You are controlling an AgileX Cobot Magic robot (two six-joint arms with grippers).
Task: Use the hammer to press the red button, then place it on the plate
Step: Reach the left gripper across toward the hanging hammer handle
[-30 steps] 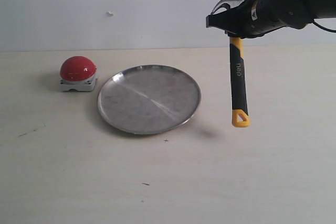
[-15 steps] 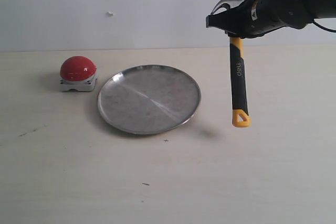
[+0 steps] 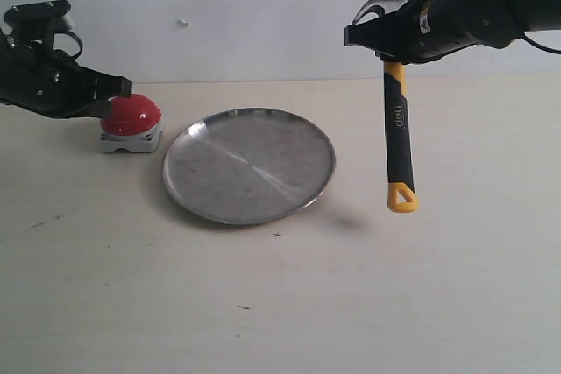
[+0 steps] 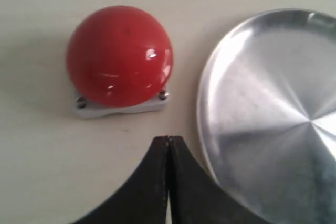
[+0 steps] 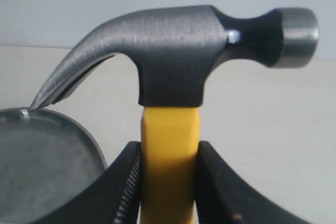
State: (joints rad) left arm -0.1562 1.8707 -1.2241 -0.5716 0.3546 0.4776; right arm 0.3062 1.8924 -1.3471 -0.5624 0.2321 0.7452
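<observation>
My right gripper [image 3: 392,48] is shut on the hammer [image 3: 399,142] just below its dark head [image 5: 173,53]. The hammer hangs upright in the air to the right of the plate, yellow loop downward. The brushed silver plate [image 3: 250,164] lies in the middle of the table. The red button [image 3: 131,116] sits on its light-grey base left of the plate. My left gripper [image 3: 123,87] is shut and empty, hovering above and in front of the button's dome [image 4: 119,56]; its pressed-together tip [image 4: 168,141] lies between button and plate rim [image 4: 207,103].
The beige tabletop [image 3: 280,304] carries a few small dark marks at the front and left. A plain pale wall [image 3: 219,6] closes the back.
My left arm has come into the exterior view from the left and now hovers over the button. The right arm and the hammer have stayed in place.
</observation>
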